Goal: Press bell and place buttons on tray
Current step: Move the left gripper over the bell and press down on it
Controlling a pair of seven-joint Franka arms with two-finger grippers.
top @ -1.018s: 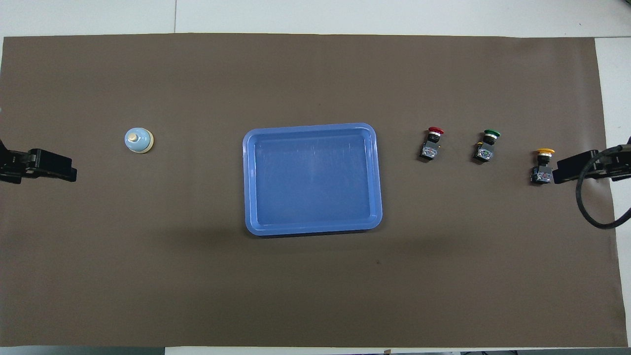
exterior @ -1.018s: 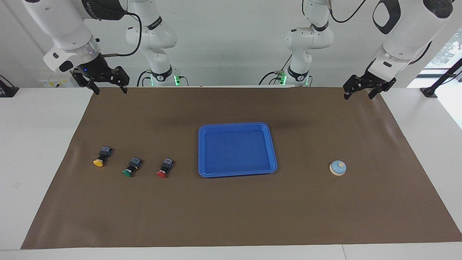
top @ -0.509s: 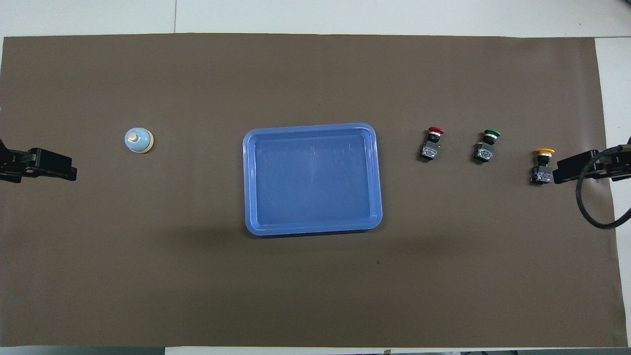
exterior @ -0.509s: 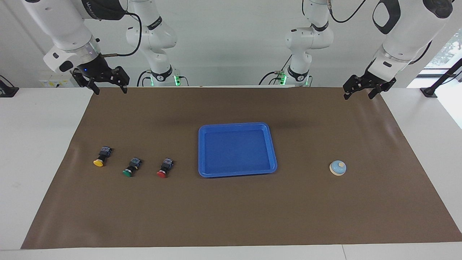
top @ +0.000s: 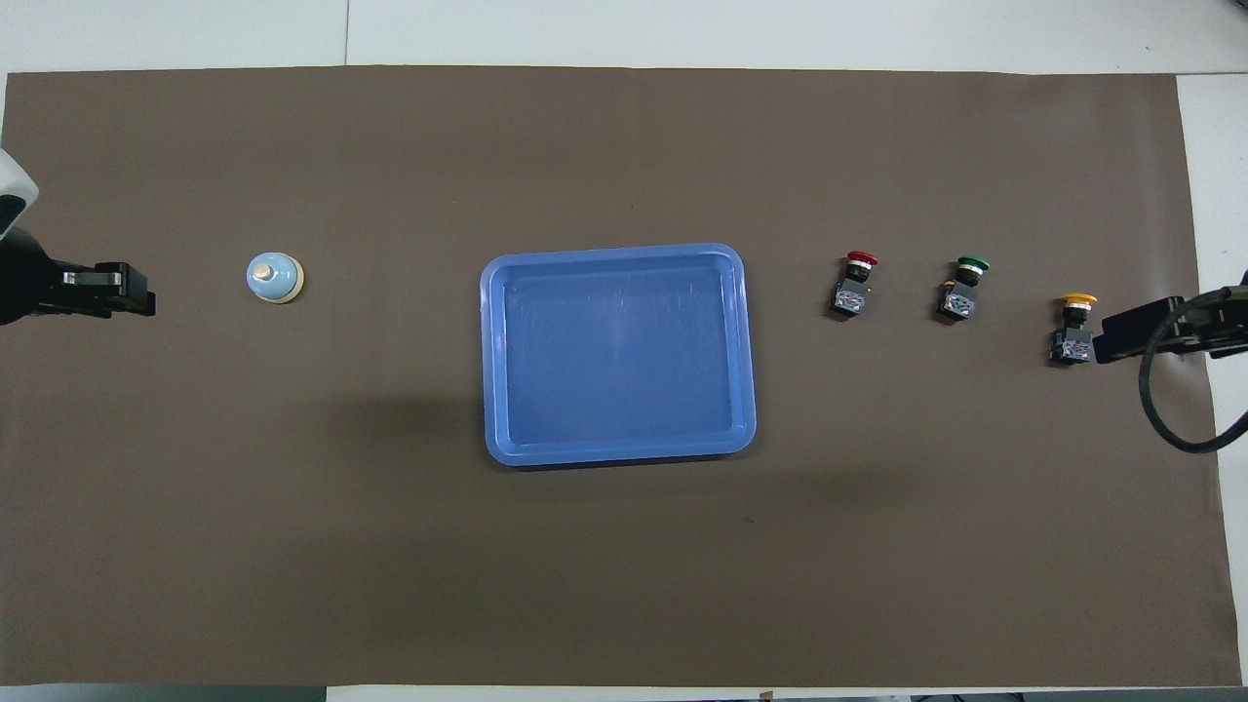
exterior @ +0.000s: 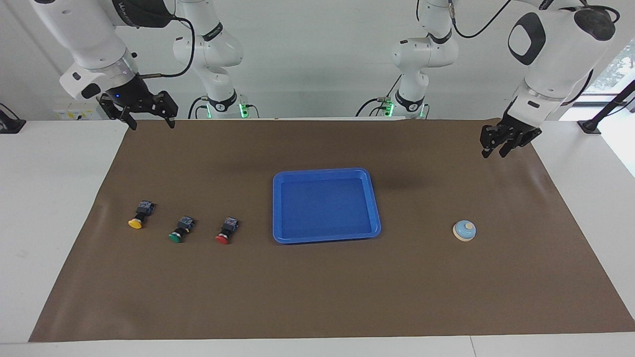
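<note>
Your left gripper [exterior: 494, 151] hangs empty above the mat's [exterior: 317, 297] end, fingers narrowed; right gripper [exterior: 147, 120] waits, spread wide.

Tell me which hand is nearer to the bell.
Left. The left hand hangs above the mat at the bell's end of the table; the right hand waits at the other end, near the yellow button.

1. Bright, even light from above; both views are sharp.
2. Soft, diffuse shadows lie on the brown mat [exterior: 317, 277] beside the blue tray [exterior: 376, 208].
3. Daylight glares at a window [exterior: 615, 64] in the facing view.
</note>
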